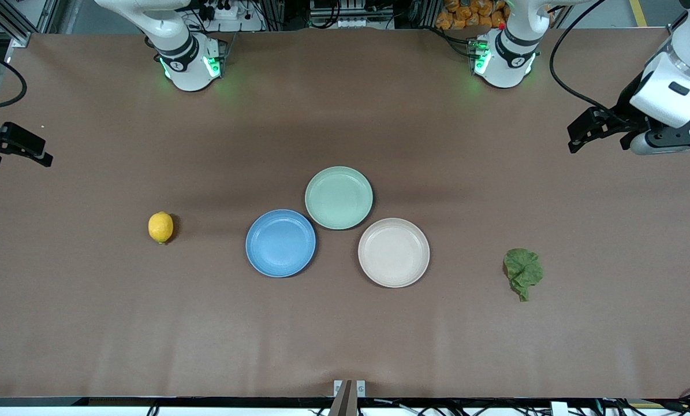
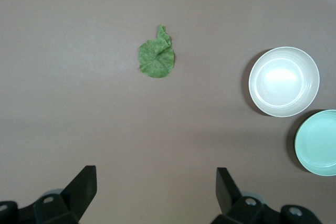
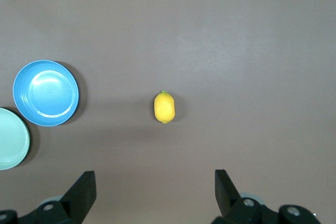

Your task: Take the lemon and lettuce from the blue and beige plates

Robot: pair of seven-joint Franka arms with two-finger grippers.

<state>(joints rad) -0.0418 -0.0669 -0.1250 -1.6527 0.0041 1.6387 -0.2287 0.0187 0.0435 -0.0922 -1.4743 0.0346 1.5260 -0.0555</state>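
The lemon point(image 1: 160, 227) lies on the bare table toward the right arm's end, apart from the empty blue plate point(image 1: 280, 242). The lettuce point(image 1: 523, 271) lies on the bare table toward the left arm's end, apart from the empty beige plate point(image 1: 394, 252). My right gripper point(image 1: 18, 153) hangs open and empty high over the table's edge at the right arm's end. Its wrist view shows the lemon point(image 3: 164, 107) and blue plate point(image 3: 46, 93) past the gripper point(image 3: 155, 176). My left gripper point(image 1: 581, 133) hangs open and empty over the left arm's end. Its wrist view shows the lettuce point(image 2: 156, 56) and beige plate point(image 2: 284, 81) past the gripper point(image 2: 156, 174).
An empty pale mint-green plate point(image 1: 339, 197) sits close to the blue and beige plates, farther from the front camera than both. It also shows in the left wrist view point(image 2: 317, 142) and the right wrist view point(image 3: 10, 138). Brown table cover point(image 1: 345, 335) lies all around.
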